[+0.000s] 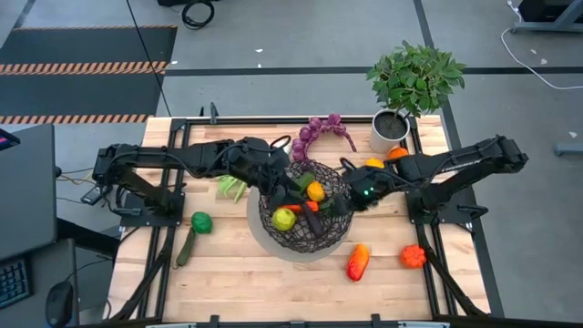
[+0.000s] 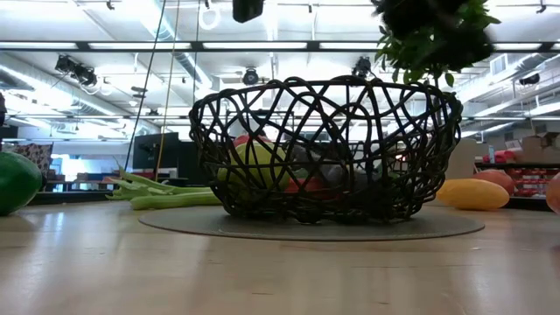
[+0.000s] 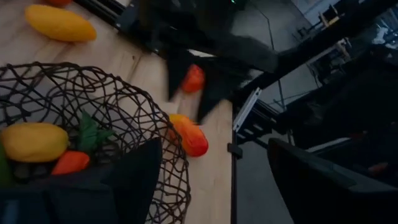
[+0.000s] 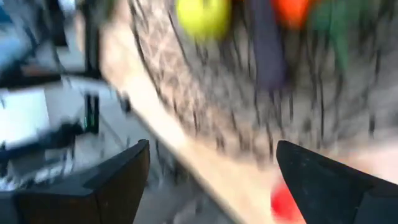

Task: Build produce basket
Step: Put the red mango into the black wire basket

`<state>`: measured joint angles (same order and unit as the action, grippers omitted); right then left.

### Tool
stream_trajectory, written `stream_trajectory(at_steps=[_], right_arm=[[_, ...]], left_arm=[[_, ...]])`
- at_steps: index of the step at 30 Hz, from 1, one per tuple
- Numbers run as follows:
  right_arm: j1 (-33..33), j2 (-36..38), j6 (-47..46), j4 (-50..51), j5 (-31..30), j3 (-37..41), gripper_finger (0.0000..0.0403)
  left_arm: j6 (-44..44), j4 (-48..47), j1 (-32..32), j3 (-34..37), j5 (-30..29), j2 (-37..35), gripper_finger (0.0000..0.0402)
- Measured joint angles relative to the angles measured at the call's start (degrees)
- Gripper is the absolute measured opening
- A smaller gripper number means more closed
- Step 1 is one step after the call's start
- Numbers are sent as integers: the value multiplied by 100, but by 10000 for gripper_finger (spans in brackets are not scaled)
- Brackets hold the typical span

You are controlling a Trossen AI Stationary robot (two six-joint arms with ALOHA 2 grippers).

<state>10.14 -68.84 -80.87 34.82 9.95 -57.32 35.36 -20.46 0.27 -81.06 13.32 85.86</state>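
Note:
The dark wire basket [image 1: 339, 239] stands mid-table on a pale round base. In it lie a yellow-green lemon [image 1: 284, 219], an orange fruit [image 1: 315, 191], a carrot [image 3: 69, 162] and a dark aubergine [image 4: 266, 50]. My left gripper [image 3: 211, 186] hovers open over the basket's left rim. My right gripper [image 4: 211, 168] hovers open over its right rim. Nothing is between the fingers of either. A string of purple onions, leek [image 1: 230, 187], green pepper [image 1: 200, 221], cucumber [image 1: 185, 248] and two peppers [image 1: 357, 262] [image 1: 413, 256] lie on the table around it.
A white pot with a leafy plant [image 1: 414, 77] stands at the far right. A yellow piece [image 1: 375, 164] and an orange one [image 1: 396, 153] lie beside it. Bare wood shows along the table's near edge [image 1: 273, 292].

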Motion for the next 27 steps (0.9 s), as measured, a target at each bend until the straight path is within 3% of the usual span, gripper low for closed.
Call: stream_trajectory(at_steps=[5, 18, 27], right_arm=[[526, 221, -1075, 434, 490, 0, 349], [2140, -317, -4221, 755, -110, 0, 348], [2297, -1189, -4798, 936, -353, 0, 348]], left_arm=[[-44, 3, 148, 0, -6, 0, 297], [-263, 6, 250, 0, -13, 0, 297], [-304, -1, 246, 0, -13, 0, 297]])
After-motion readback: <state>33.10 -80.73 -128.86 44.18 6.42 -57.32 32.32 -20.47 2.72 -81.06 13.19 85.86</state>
